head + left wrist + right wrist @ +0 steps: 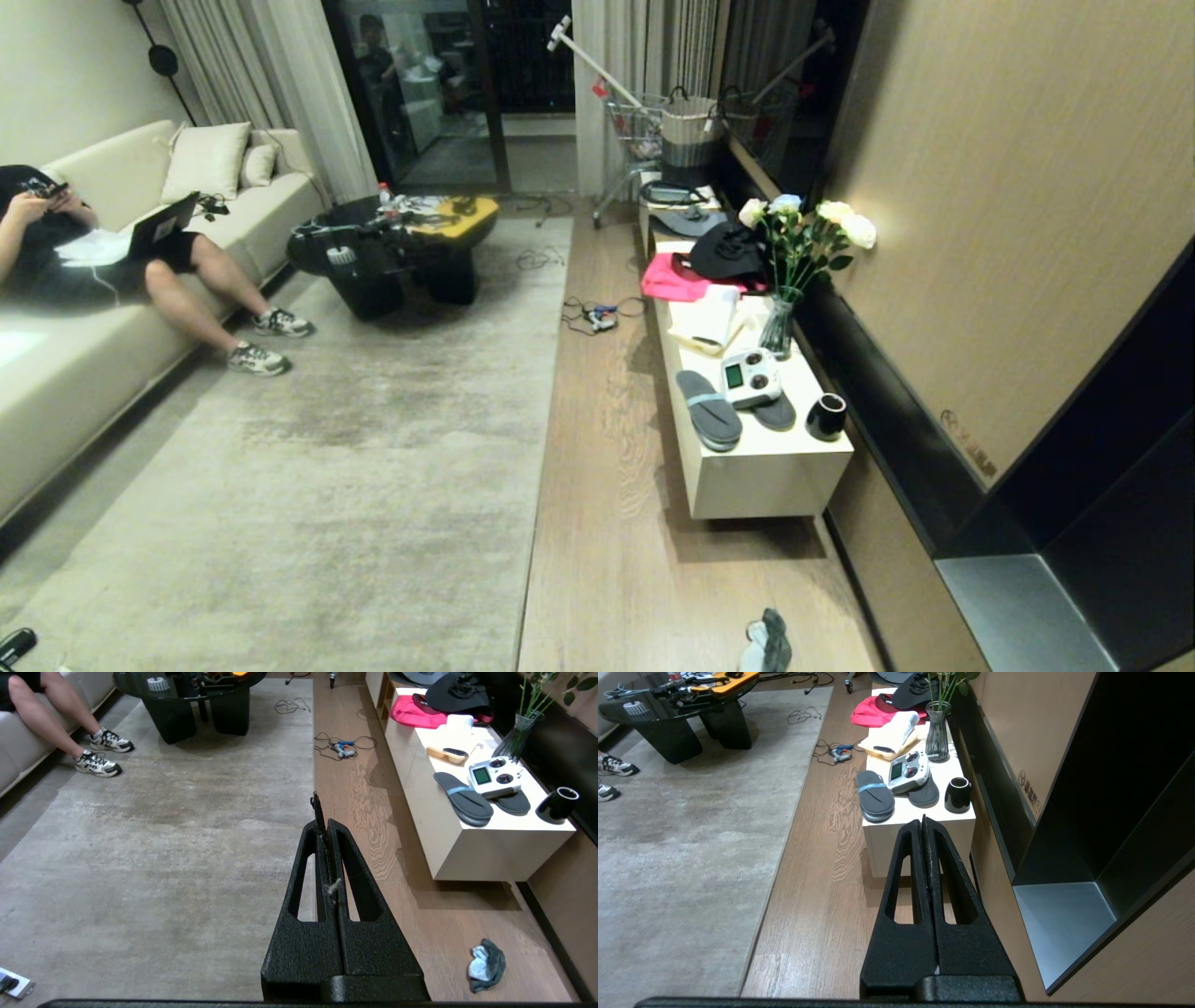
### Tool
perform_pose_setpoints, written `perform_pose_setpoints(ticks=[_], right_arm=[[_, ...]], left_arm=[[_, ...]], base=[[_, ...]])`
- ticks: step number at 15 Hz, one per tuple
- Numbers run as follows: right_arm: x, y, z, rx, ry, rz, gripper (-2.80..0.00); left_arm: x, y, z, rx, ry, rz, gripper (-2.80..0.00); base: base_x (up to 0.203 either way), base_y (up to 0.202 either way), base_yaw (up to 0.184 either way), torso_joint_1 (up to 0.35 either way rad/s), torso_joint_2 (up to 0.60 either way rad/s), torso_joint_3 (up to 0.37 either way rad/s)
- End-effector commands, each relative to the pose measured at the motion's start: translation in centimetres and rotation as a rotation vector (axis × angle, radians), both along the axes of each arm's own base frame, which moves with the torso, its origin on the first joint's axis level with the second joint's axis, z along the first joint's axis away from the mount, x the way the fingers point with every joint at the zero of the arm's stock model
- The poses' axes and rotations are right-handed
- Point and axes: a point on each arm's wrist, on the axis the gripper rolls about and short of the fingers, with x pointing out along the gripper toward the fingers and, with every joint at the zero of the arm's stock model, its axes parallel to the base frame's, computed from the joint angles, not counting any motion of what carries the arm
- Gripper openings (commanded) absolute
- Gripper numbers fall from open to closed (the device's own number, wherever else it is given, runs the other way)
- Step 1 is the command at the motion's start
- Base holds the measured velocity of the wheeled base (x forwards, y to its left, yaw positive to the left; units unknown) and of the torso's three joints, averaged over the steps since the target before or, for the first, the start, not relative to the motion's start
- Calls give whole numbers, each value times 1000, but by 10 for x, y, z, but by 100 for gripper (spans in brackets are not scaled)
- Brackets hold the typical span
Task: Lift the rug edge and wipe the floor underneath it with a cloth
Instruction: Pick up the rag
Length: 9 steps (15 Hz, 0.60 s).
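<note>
Cloth (pixel 486 964): crumpled on floor (pixel 420 924), right of the rug edge (pixel 312 812), likely nearer the right gripper (pixel 924 820). Left gripper (pixel 322 807) and right: both closed, empty.

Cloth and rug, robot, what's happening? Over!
Left gripper and right gripper shut, empty. Cloth on floor beside cabinet; rug edge flat. Cables ahead.

Crumpled cloth (pixel 767 642) (grey-white) on floor (pixel 607 523)
</note>
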Motion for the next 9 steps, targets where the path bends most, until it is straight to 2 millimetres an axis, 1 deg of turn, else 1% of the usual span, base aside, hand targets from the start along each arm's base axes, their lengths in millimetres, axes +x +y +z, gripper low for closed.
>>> perform_pose_setpoints(ticks=[1,9], right_arm=[[0,0,0,0,1,-1,-280],[0,0,0,-1,1,-1,-280]], left_arm=[[0,0,0,-1,1,1,-280],[0,0,0,-1,-1,1,-280]], base=[[0,0,0,0,0,0],[0,0,0,0,0,0]])
